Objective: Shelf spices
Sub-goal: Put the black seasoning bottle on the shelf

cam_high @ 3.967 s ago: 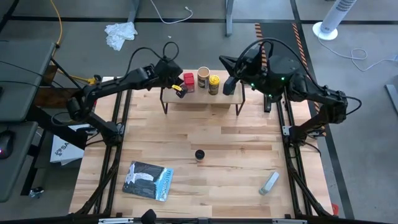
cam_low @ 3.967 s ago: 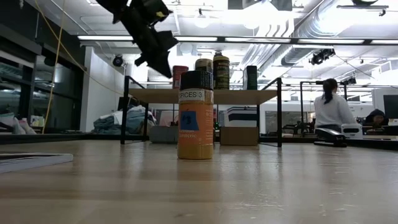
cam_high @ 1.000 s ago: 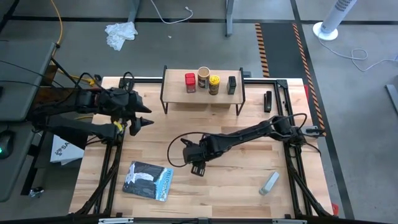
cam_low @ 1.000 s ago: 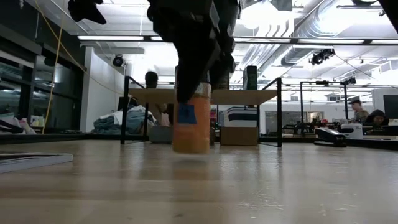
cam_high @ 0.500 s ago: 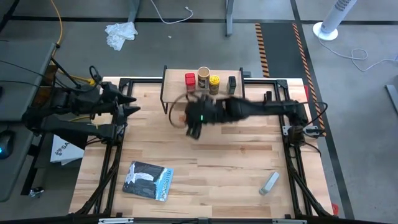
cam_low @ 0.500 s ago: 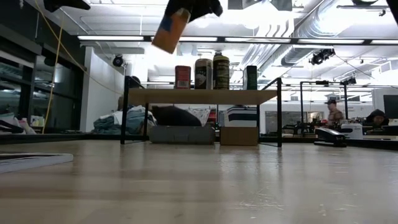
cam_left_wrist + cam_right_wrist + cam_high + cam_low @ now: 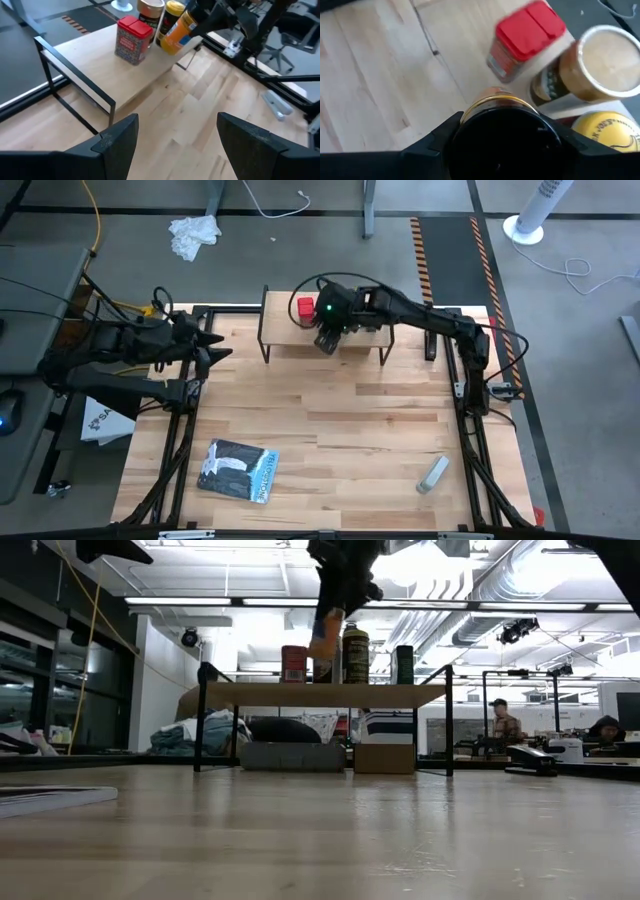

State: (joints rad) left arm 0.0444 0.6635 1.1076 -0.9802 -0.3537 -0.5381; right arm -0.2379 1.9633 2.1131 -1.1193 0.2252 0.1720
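The shelf (image 7: 300, 340) stands at the table's far edge on its black wire legs. On its plank rest a red tin (image 7: 132, 40), a tan cylinder (image 7: 600, 60), a yellow jar (image 7: 612, 130) and a black tin (image 7: 404, 664). My right gripper (image 7: 328, 335) hovers over the shelf's front, right of the red tin, shut on the amber jar (image 7: 179, 32). My left gripper (image 7: 175, 145) waits open at the table's left edge, with nothing between its fingers. My right gripper pinches the amber jar's black cap (image 7: 505, 140) between its two fingers, one on each side. The fingers come from above, slanting down. The jar hangs tilted below them (image 7: 325, 635), clear of the shelf's plank.
A flat blue-grey case (image 7: 236, 471) lies at the near left and a small grey bar (image 7: 432, 473) at the near right. Bare wood stretches across the table's middle. Beyond the table, a person (image 7: 505, 725) shows in the low view.
My right gripper has lifted the amber jar off the table's middle and carried it up and toward the far edge, to above the shelf. The jar now hangs tilted. My left gripper has drawn well back and up from the shelf to the table's left edge and rolled.
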